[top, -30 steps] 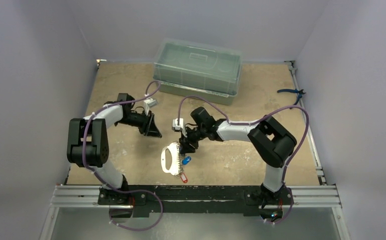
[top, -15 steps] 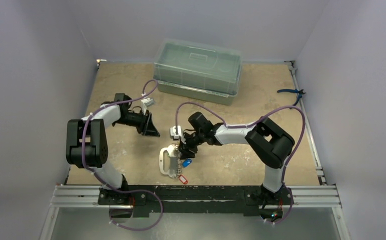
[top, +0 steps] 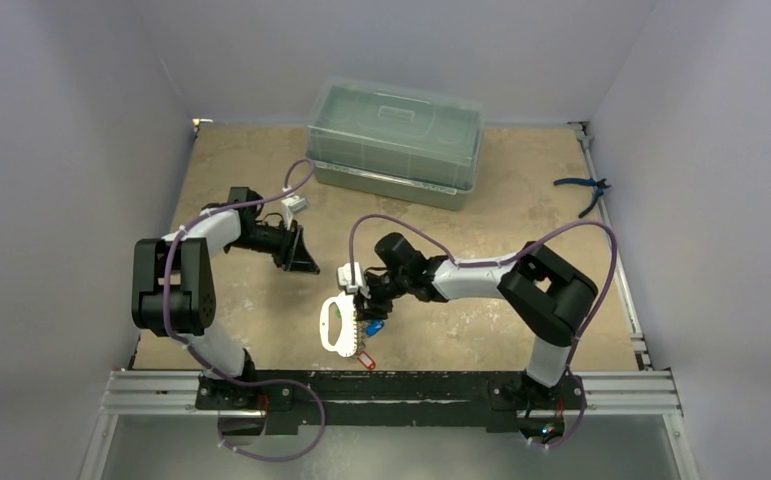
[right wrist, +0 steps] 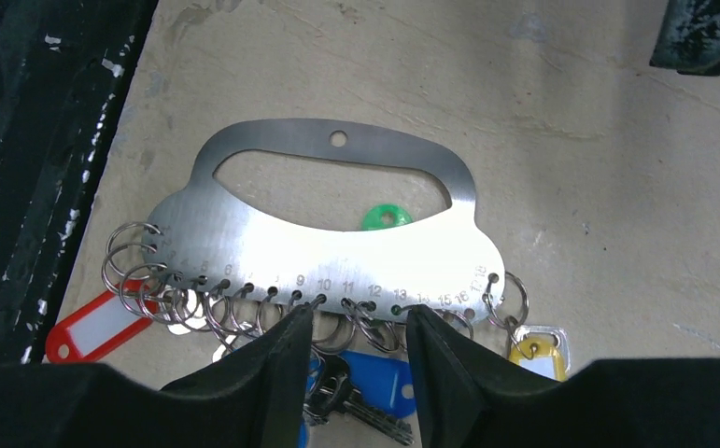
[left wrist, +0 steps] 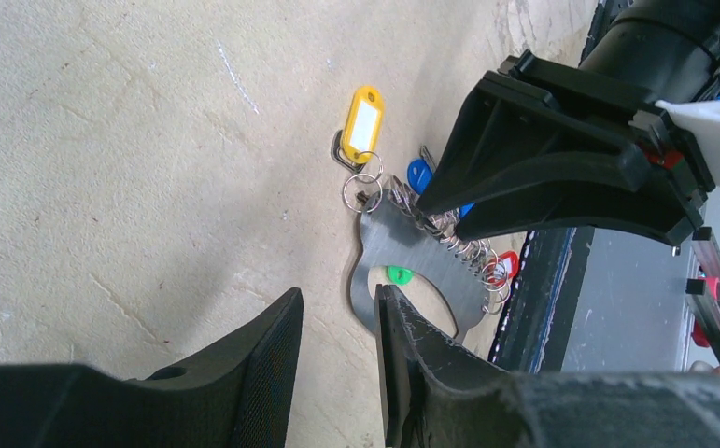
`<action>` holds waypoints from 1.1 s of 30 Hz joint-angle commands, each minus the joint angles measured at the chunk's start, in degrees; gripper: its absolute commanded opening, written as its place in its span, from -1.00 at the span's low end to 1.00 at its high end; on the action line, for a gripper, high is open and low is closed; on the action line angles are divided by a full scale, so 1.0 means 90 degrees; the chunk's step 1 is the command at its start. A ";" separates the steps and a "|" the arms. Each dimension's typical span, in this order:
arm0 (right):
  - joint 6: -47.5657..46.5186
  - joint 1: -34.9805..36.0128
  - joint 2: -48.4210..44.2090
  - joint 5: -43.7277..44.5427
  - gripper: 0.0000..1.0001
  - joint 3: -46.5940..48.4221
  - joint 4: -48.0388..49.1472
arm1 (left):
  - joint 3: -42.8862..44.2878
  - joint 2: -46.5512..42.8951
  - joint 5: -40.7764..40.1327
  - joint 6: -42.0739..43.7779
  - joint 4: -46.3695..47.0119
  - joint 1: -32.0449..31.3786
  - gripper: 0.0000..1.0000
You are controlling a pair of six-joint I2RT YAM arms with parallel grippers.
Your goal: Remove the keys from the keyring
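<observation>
The keyring (right wrist: 337, 243), a flat grey plate with a handle slot and 1 row of numbered holes carrying small rings, lies on the tabletop (top: 461, 310) near the front edge. The keys (right wrist: 374, 373) hang along its lower edge. Their blades are mostly hidden, and the green tag (right wrist: 384, 219) shows only partly through the slot. The right gripper (right wrist: 360, 317) sits over holes 10 to 13 with its fingers spread and nothing pinched; contact with the plate cannot be determined. The left gripper (left wrist: 339, 294) hovers apart from the plate with a narrow gap between its fingers, holding nothing. Rings obscure the lowest numbers.
</observation>
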 commanded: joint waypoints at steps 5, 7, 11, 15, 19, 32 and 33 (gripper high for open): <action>-0.0594 0.0157 0.0017 0.0343 -0.16 0.0072 0.0091 | -0.0022 -0.0335 0.0269 0.0111 0.0089 0.0073 -0.32; -0.0709 0.0157 0.0060 0.0427 -0.19 0.0044 0.0080 | -0.0022 -0.0345 0.0269 0.0120 0.0078 0.0073 -0.32; -0.0670 0.0157 0.0116 0.0600 -0.34 -0.0042 0.0250 | -0.0031 -0.0357 0.0249 0.0190 0.0045 0.0073 -0.32; -0.0509 0.0157 0.0150 0.0631 -0.54 -0.0056 0.0367 | -0.0032 -0.0362 0.0247 0.0254 0.0010 0.0073 -0.32; -0.0447 0.0157 0.0064 0.0649 -1.00 -0.0055 0.0359 | -0.0032 -0.0377 0.0258 0.0270 -0.0011 0.0073 -0.32; 0.1092 -0.0016 -0.0594 -0.0132 -1.00 0.0288 0.0185 | 0.0038 -0.0473 0.0298 0.0439 -0.0188 0.0073 -0.32; 0.1164 -0.0057 -0.0610 -0.0202 -1.00 0.0333 0.0148 | 0.0058 -0.0474 0.0323 0.0519 -0.0295 0.0078 -0.31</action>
